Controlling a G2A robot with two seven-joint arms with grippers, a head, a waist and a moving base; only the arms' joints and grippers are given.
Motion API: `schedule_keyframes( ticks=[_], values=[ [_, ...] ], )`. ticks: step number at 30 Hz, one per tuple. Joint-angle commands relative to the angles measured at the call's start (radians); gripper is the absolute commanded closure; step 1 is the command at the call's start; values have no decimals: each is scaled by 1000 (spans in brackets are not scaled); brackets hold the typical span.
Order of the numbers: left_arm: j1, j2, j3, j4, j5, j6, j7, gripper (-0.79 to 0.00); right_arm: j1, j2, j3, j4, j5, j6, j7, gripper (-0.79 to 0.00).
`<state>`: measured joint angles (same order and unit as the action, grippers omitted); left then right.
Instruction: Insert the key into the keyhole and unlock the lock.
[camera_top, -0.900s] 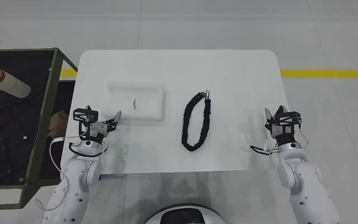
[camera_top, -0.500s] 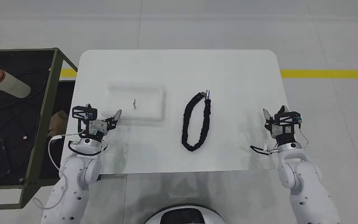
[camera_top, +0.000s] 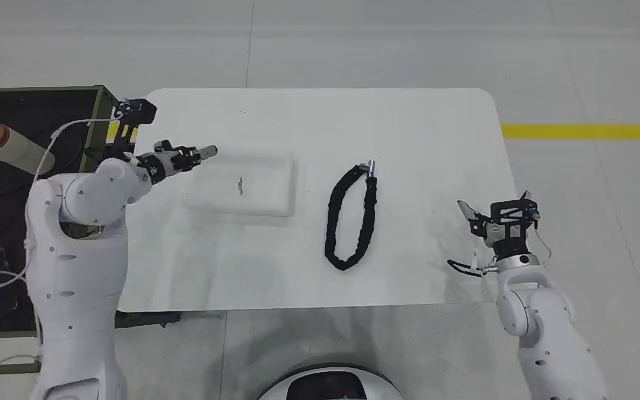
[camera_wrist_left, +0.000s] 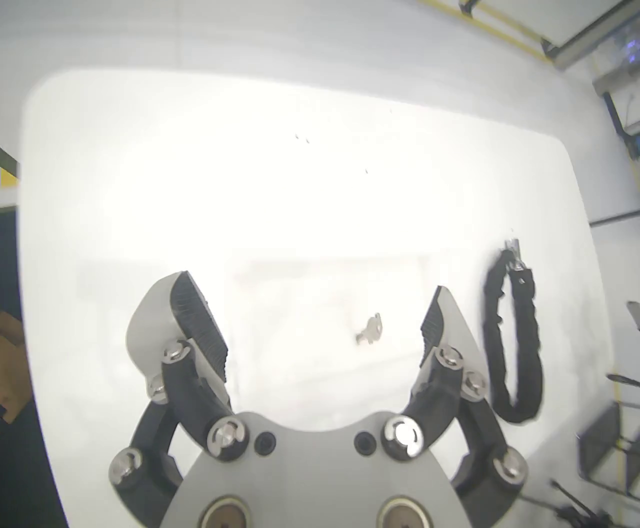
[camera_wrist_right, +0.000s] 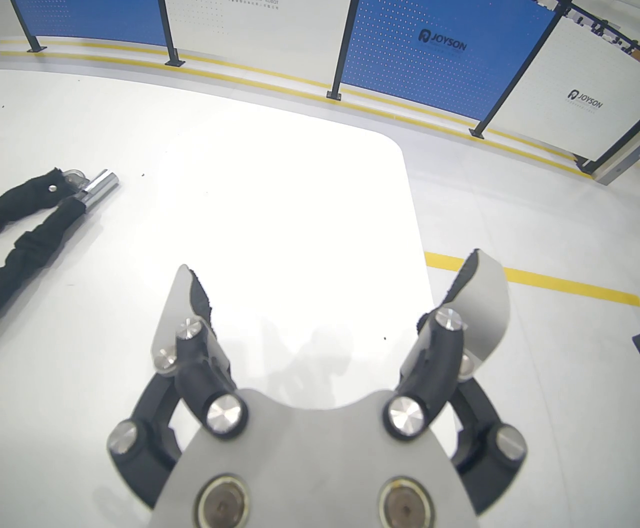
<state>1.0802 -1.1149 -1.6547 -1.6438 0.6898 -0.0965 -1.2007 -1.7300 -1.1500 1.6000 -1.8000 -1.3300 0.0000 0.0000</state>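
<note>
Left gripper (camera_top: 198, 154), fingers spread wide, held above the tabletop (camera_top: 420, 130) beside the white pad (camera_top: 270, 195) carrying the key (camera_top: 240, 184); right gripper (camera_top: 493, 205) fingers apart at the right edge; chain lock (camera_top: 352, 218) mid-tabletop.

Industrial robot test cell or lab hall, not a home or office. Evidence:
- smooth grey poured floor (camera_top: 400, 40) with a yellow marking line (camera_top: 570, 131) taped across it
- zone fenced off by blue partition panels (camera_wrist_right: 415, 75) and white panels (camera_wrist_right: 565, 60) on black posts (camera_wrist_right: 345, 50), with a yellow stripe (camera_wrist_right: 250, 75) along their foot
- plain white bench (camera_top: 420, 130) with rounded corners, standing alone on open floor
- olive-green metal frame cart (camera_top: 50, 91) right beside the bench, with loose cables (camera_top: 25, 175) inside it
</note>
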Motion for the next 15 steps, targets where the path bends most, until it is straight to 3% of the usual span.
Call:
schedule_keyframes(
  ticks=[1, 6, 8, 15],
  values=[
    [-105, 4, 48, 87, -34, -15, -190, -785, 0, 0, 0, 0, 0, 0, 0, -785],
    [-262, -1, 181, 271, -61, -28, -332, -773, 0, 0, 0, 0, 0, 0, 0, -785],
    [-290, -5, 237, 303, -24, -31, -329, -733, 0, 0, 0, 0, 0, 0, 0, -785],
    [-361, -16, 352, 400, -20, -25, -335, -785, 0, 0, 0, 0, 0, 0, 0, -785]
  ],
)
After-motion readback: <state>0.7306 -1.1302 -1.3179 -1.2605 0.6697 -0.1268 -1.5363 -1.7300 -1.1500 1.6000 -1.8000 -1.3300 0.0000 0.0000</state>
